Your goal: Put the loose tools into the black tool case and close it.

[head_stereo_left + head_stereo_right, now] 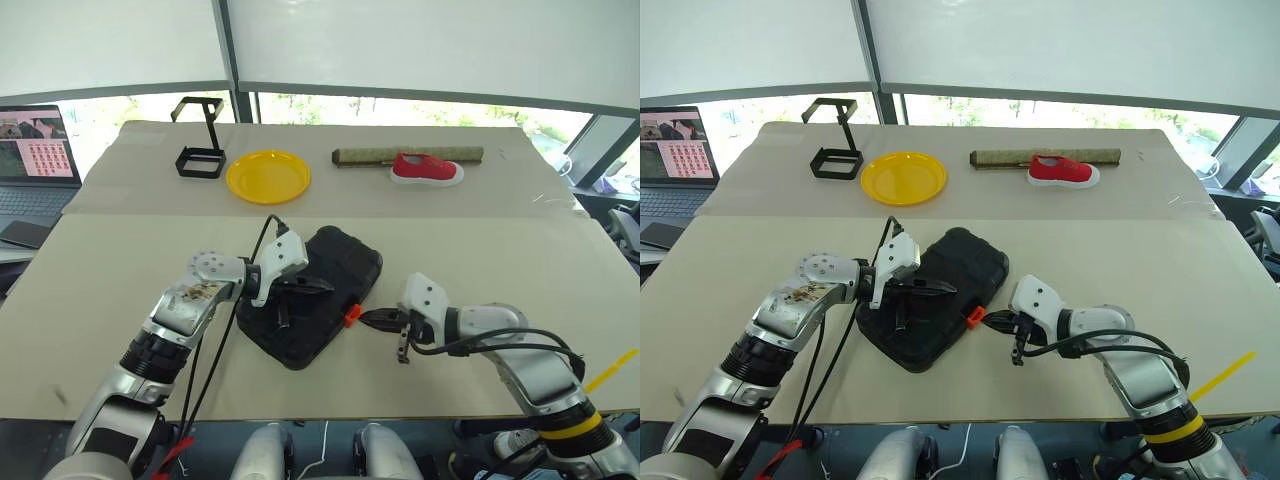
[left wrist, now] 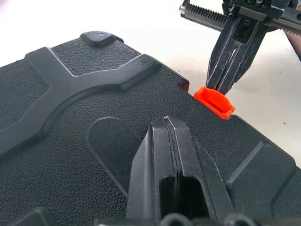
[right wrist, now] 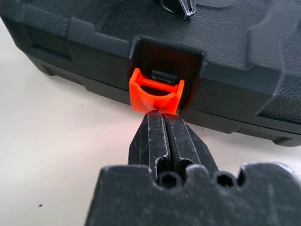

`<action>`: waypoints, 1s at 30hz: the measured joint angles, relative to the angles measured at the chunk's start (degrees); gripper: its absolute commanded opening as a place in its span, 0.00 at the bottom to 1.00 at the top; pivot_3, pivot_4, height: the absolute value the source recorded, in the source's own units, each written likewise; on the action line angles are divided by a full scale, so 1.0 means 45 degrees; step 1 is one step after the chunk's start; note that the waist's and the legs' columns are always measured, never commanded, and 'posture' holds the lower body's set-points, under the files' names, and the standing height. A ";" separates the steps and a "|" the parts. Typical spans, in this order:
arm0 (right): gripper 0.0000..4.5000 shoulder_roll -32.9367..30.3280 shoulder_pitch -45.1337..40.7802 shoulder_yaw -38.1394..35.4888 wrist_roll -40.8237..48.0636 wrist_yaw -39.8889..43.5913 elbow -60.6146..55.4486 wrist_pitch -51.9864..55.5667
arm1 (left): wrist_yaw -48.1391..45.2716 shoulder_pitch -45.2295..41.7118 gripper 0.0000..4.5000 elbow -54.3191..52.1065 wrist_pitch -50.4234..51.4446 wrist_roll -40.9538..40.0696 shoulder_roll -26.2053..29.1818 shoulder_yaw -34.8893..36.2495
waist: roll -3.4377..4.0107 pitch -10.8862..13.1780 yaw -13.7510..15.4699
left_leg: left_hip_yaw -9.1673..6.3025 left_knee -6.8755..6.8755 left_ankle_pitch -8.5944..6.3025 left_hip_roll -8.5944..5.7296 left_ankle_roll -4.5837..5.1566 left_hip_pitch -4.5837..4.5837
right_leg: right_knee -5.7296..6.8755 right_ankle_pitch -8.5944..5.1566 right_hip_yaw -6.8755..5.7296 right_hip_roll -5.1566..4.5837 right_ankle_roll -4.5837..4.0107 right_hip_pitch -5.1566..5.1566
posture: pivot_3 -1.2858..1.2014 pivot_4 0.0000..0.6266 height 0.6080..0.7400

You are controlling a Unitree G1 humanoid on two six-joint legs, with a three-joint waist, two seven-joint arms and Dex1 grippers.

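Observation:
The black tool case (image 1: 345, 258) lies with its lid down on the table in front of me. My left gripper (image 1: 322, 287) is shut, its tips resting on the textured lid (image 2: 94, 155). My right gripper (image 3: 163, 116) is shut too, with its tips against the lower edge of the small orange latch (image 3: 157, 93), which sticks out from its recess in the case's near side. The left wrist view has the same right gripper (image 2: 221, 88) meeting the latch (image 2: 215, 101). The loose tools are out of view.
Along the back of the table stand a black wire-frame stand (image 1: 200, 160), a yellow plate (image 1: 268, 176), a long brown bar (image 1: 365, 155) and a red shoe (image 1: 427, 168). A laptop (image 1: 35, 150) sits off the table at the far left.

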 measured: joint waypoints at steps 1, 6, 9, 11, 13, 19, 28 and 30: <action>0.02 0.0058 0.0001 -0.0006 0.0002 -0.0002 0.0000 0.0000 | 0.0000 -0.0004 0.01 0.0005 0.0000 0.0005 0.0000 0.0000 | 0.0000 0.0000 -0.0010 | 0.0000 -0.0001 0.0000 0.0000 0.0000 -0.0001 | 0.0000 0.0000 0.0000 0.0000 -0.0001 -0.0001 | 0.52 0.24 1.00; 0.02 0.0401 0.0007 -0.0120 0.0238 -0.0009 -0.0013 0.0003 | -0.0016 -0.0062 0.01 0.0090 -0.0001 0.0045 -0.0008 0.0006 | 0.0000 0.0000 -0.0065 | 0.0000 -0.0003 0.0000 0.0003 0.0000 0.0000 | 0.0002 -0.0001 0.0001 0.0002 -0.0003 -0.0004 | 0.52 0.24 1.00; 0.02 0.0484 0.0006 -0.0178 0.0341 -0.0007 -0.0051 0.0006 | -0.0031 -0.0095 0.01 0.0152 -0.0007 0.0056 -0.0009 0.0007 | 0.0000 0.0000 -0.0101 | -0.0001 -0.0004 0.0000 0.0007 0.0000 0.0003 | 0.0004 -0.0002 0.0002 0.0005 -0.0006 -0.0003 | 0.52 0.24 1.00; 0.02 0.0517 0.0006 -0.0170 0.0338 -0.0028 -0.0051 0.0006 | -0.0044 -0.0130 0.01 0.0222 -0.0017 0.0059 -0.0027 0.0007 | 0.0001 0.0000 -0.0125 | -0.0001 -0.0005 0.0000 0.0009 0.0000 0.0005 | 0.0004 -0.0003 0.0002 0.0006 -0.0008 -0.0003 | 0.52 0.24 1.00; 0.02 0.0514 0.0045 -0.0168 0.0318 -0.0038 -0.0051 0.0004 | -0.0047 -0.0142 0.01 0.0252 -0.0023 0.0062 -0.0050 0.0004 | 0.0001 -0.0001 -0.0124 | -0.0002 -0.0005 0.0000 0.0008 0.0000 0.0006 | 0.0004 -0.0003 0.0001 0.0005 -0.0008 -0.0002 | 0.52 0.24 1.00; 0.02 0.0332 0.0490 -0.0066 0.0236 -0.0054 -0.0053 0.0028 | -0.0063 -0.0183 0.01 0.0278 -0.0040 0.0123 -0.0134 -0.0034 | 0.0005 -0.0002 -0.0083 | 0.0001 -0.0007 0.0000 0.0003 0.0000 0.0002 | -0.0003 -0.0004 0.0005 -0.0004 -0.0005 -0.0002 | 0.52 0.24 1.00; 0.02 0.0951 0.0200 0.0154 0.0115 -0.0180 0.0259 0.0072 | -0.0125 -0.0203 0.01 0.0304 -0.0048 0.0249 -0.0081 -0.0013 | 0.0003 -0.0003 -0.0152 | -0.0001 -0.0008 0.0000 0.0014 -0.0001 0.0007 | -0.0002 -0.0005 0.0005 0.0009 -0.0010 -0.0003 | 0.52 0.24 1.00; 0.02 0.0988 0.0070 0.0230 0.0089 -0.0157 0.0389 0.0076 | -0.0144 -0.0206 0.01 0.0329 -0.0047 0.0265 -0.0064 -0.0006 | 0.0002 -0.0003 -0.0195 | -0.0002 -0.0008 0.0001 0.0020 -0.0002 0.0014 | -0.0001 -0.0007 0.0006 0.0017 -0.0014 -0.0003 | 0.52 0.24 1.00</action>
